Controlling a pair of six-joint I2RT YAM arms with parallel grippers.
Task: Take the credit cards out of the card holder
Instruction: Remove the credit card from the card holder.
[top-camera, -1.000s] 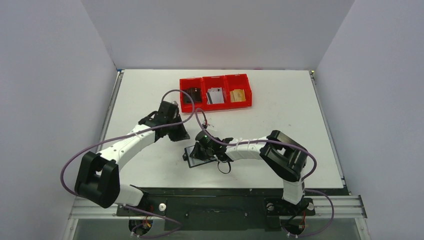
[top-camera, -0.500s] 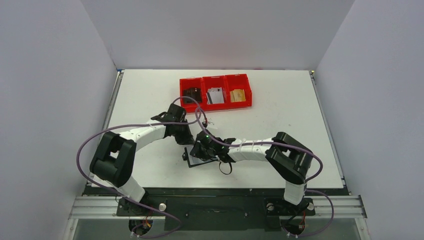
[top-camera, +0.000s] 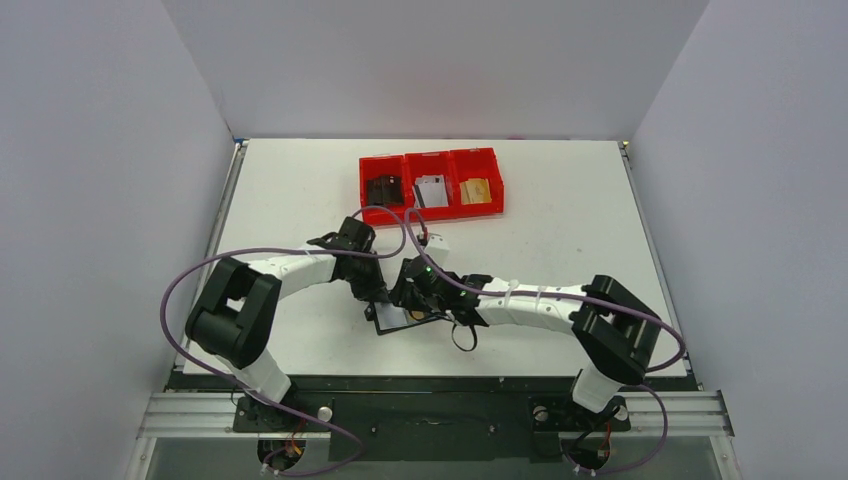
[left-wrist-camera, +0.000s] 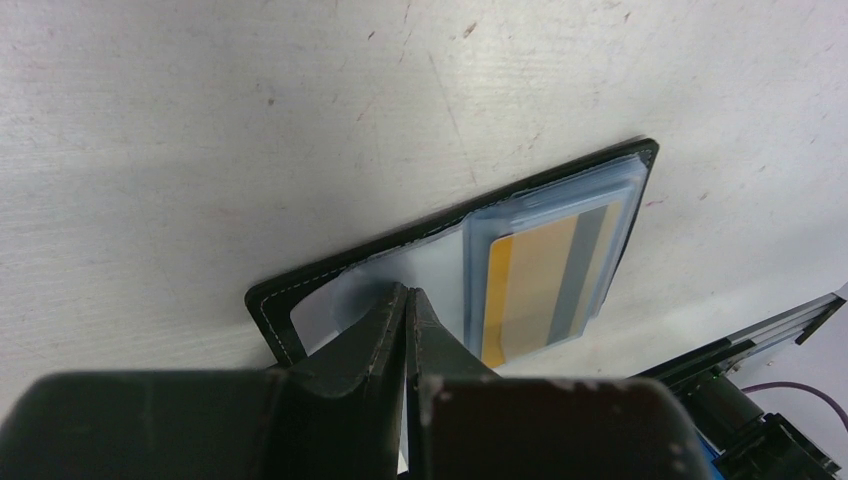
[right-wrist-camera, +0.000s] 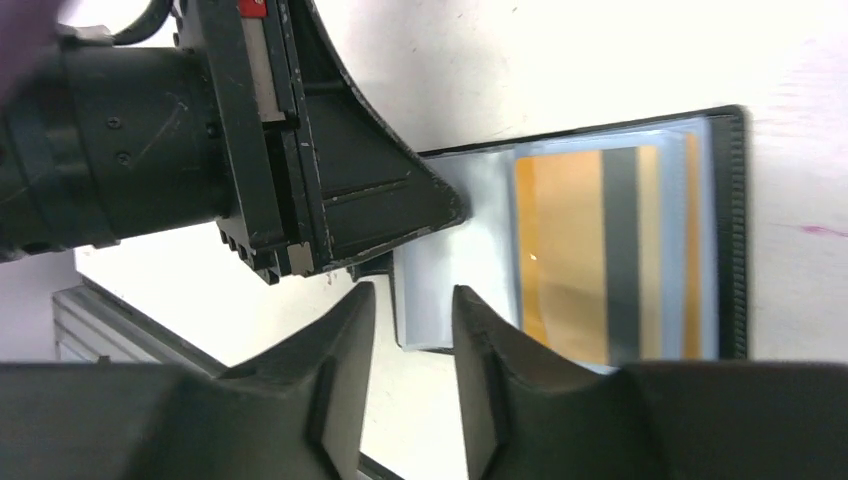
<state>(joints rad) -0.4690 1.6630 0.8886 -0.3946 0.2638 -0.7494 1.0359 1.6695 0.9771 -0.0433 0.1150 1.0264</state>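
Note:
The card holder (top-camera: 392, 320) lies open on the table, black with a clear bluish sleeve. A gold credit card (left-wrist-camera: 545, 285) with a dark stripe sits inside the sleeve; it also shows in the right wrist view (right-wrist-camera: 570, 240). My left gripper (left-wrist-camera: 408, 295) is shut, its tips pressed on the empty part of the sleeve near the holder's black rim (left-wrist-camera: 270, 305). My right gripper (right-wrist-camera: 412, 295) is open just above the sleeve's near corner, close to the left gripper's fingers (right-wrist-camera: 380, 200). In the top view the left gripper (top-camera: 375, 292) and the right gripper (top-camera: 415, 300) meet over the holder.
Three joined red bins (top-camera: 432, 160) stand at the back. They hold a black card (top-camera: 384, 190), a white-grey card (top-camera: 431, 190) and a gold card (top-camera: 476, 190). The table's front edge runs just below the holder.
My left gripper has moved right and down onto the card holder. My right arm has stretched out, its elbow swinging right, with the gripper staying over the holder.

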